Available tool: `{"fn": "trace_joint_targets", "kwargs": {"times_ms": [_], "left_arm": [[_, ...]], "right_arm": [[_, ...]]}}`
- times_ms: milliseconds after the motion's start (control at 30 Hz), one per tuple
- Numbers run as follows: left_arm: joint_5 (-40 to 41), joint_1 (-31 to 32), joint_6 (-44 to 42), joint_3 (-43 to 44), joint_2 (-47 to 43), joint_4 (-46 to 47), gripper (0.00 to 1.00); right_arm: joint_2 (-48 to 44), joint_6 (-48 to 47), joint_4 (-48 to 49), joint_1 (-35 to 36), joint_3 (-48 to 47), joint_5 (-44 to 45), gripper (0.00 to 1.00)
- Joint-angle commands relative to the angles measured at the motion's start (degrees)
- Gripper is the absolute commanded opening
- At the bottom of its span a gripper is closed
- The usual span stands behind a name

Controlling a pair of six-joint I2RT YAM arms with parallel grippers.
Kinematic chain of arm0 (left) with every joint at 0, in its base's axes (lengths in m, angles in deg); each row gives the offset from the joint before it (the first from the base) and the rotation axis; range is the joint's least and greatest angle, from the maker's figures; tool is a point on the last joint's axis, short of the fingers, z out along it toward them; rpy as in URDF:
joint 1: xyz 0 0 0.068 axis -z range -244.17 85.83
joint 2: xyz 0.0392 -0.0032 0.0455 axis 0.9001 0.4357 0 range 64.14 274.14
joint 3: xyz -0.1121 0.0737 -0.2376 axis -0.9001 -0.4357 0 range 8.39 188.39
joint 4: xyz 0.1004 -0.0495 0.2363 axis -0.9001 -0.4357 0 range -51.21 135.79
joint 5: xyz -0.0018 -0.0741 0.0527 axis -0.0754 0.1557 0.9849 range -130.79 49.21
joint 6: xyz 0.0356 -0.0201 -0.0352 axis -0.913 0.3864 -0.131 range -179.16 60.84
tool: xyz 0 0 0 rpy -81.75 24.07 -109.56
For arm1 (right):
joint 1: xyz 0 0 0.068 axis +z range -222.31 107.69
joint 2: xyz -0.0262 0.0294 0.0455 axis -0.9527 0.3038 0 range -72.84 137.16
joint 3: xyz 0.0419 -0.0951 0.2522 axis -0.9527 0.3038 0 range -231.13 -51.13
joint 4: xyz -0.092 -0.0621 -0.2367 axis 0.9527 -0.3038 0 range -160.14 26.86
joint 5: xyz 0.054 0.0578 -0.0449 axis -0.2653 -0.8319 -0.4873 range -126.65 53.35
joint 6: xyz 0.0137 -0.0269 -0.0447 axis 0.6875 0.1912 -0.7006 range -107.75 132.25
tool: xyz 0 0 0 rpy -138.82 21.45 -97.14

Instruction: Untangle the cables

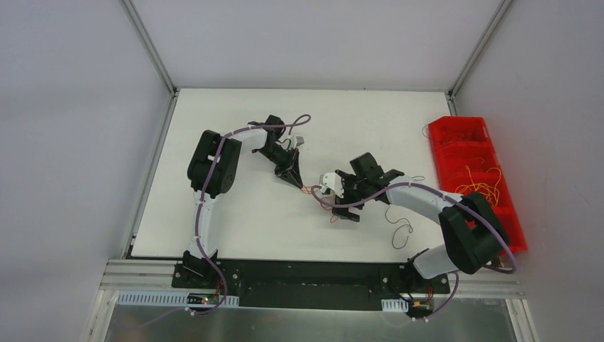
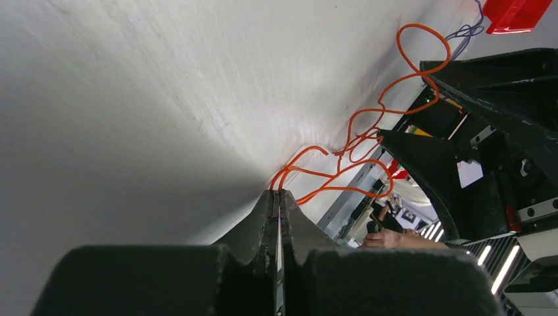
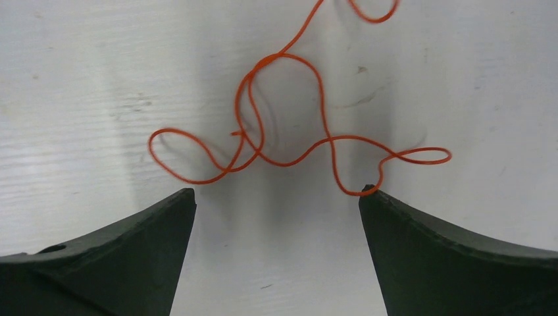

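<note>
Near the middle of the desk (image 1: 235, 214), the left pincer (image 2: 278, 192) is clamped together on the orange cable (image 3: 329, 138). The right pincer (image 3: 277, 191) stands wide apart over its loops, holding nothing.

The left gripper (image 1: 293, 178) points down near the middle of the table, its jaws pinched together on an orange cable (image 2: 342, 174). The right gripper (image 3: 276, 192) faces it, jaws spread wide.

My left gripper (image 2: 279, 195) pinches the orange wire (image 2: 314, 149) at its tip. The wire loops over the white table (image 2: 131, 99) toward the other arm (image 2: 500, 131).
</note>
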Motion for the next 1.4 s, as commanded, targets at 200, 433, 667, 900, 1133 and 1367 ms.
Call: {"fn": "trace_joint_targets", "kwargs": {"times_ms": [200,433,667,900,1133,1367], "left_arm": [[-1.89,1.56,-0.01,3.99,2.4,-0.54,0.0],[-4.01,5.09,2.68,7.24,6.4,0.0,0.0],[-4.64,7.41,7.15,8.86,8.86,2.27,0.0],[-3.98,7.82,9.9,8.83,9.52,4.85,0.0],[-2.32,7.0,7.6,5.53,6.01,4.9,0.0],[0.02,1.68,3.18,-0.74,-4.75,4.9,0.43]], "right_arm": [[9.27,-5.97,1.07,-0.25,-7.94,-2.93,0.92],[14.82,-1.7,0.68,1.29,-13.66,-2.2,0.83],[15.75,-1.7,2.69,2.72,-13.76,-2.39,0.77],[16.14,-0.52,3.44,4.94,-13.58,-2.48,0.39],[13.71,-0.59,-0.2,4.17,-12.66,0.0,0.0],[6.09,4.09,-9.84,-0.93,-14.91,-1.65,0.0]]}}
